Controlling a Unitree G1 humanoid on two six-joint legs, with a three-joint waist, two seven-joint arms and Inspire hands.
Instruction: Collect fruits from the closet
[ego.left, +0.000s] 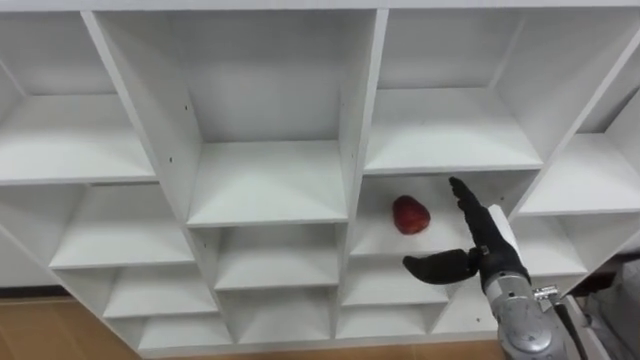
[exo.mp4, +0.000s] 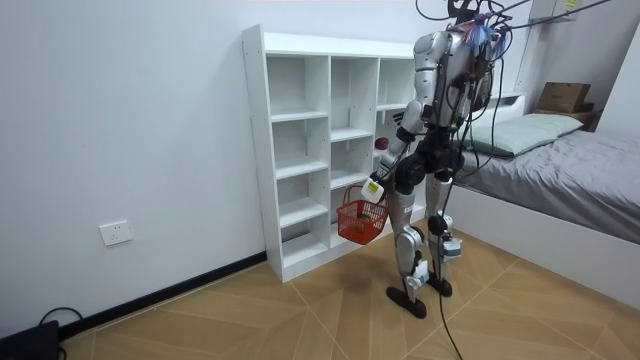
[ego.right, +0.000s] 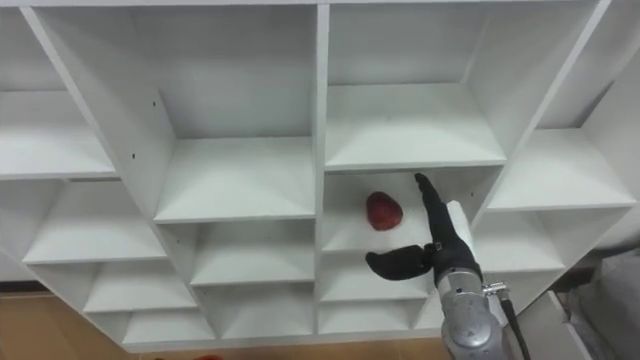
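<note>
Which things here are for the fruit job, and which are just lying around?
For the job: red fruit, white closet, red basket, right hand.
Just lying about: bed, cardboard box, wall socket.

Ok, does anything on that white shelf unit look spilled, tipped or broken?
Nothing stands out. The white shelf unit looks intact, and the single round red fruit sits on its shelf, clear of the open right hand.

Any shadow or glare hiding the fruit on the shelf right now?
Left eye view: the red fruit sits evenly lit, no glare, just soft shade behind it; the right hand throws no shadow across it. Room view: the closet is evenly lit too.
</note>
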